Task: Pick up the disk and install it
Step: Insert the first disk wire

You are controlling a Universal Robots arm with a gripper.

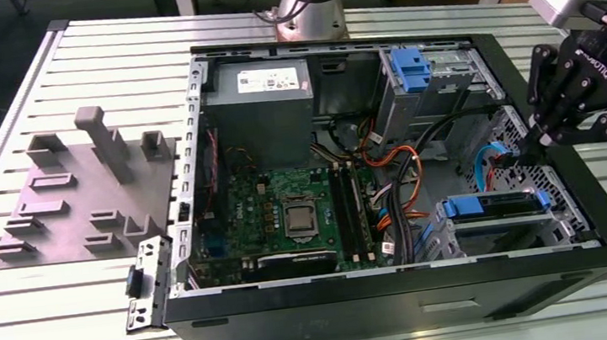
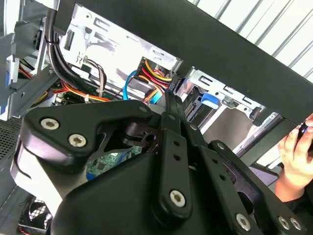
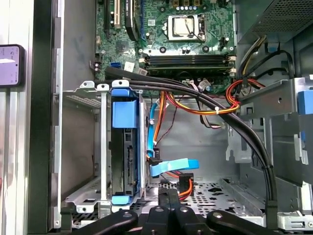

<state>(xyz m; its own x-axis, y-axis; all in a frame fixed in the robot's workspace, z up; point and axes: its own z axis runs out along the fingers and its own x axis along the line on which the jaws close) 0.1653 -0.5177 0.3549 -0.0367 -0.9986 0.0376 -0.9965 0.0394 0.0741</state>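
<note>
Hovering my gripper (image 1: 525,151) at three o'clock over the computer case (image 1: 407,290), jaws pressed together and empty, I am watching the disk (image 3: 124,156) sitting in its cage (image 3: 101,147) at four o'clock; I am judging square pushes, clear of the cables (image 3: 195,105), safest.

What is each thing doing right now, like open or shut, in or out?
computer case: lying on its side, side panel off, open.
disk: slotted into its metal cage, blue rails on.
claw: shut, holding nothing, inside the case near the disk.
</note>
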